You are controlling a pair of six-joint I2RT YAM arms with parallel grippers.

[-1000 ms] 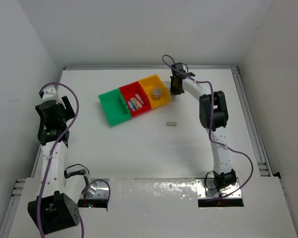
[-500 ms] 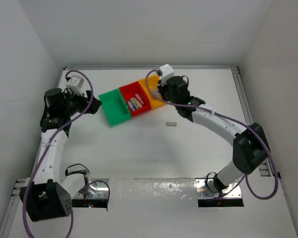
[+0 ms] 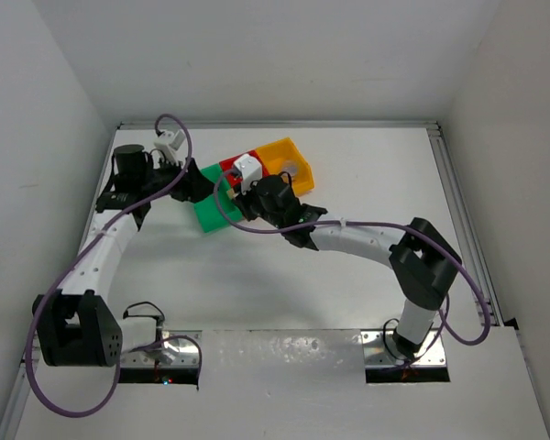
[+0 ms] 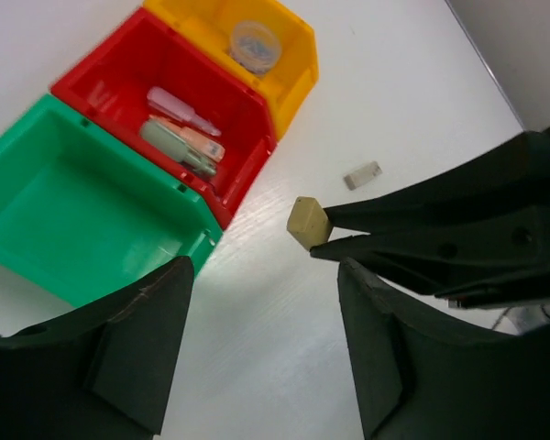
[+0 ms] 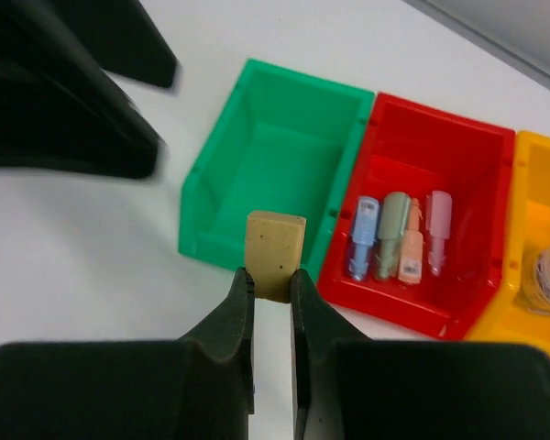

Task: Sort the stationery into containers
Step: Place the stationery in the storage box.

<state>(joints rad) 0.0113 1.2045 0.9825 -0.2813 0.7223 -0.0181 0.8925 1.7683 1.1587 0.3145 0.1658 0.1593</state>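
Tan block carried to the left tool, handover not yet done.
Your right tool [image 5: 270, 280] is clamped on the tan block [image 5: 275, 240], in the air just beside the green bin; its long axis runs along the fingers, free end toward that bin. Next, I judge, you hand the block to your left tool and release. Your left tool [image 4: 261, 266] hovers, jaws apart, empty.

Overhead plus two close wrist views sharing bins [image 4: 73, 211]
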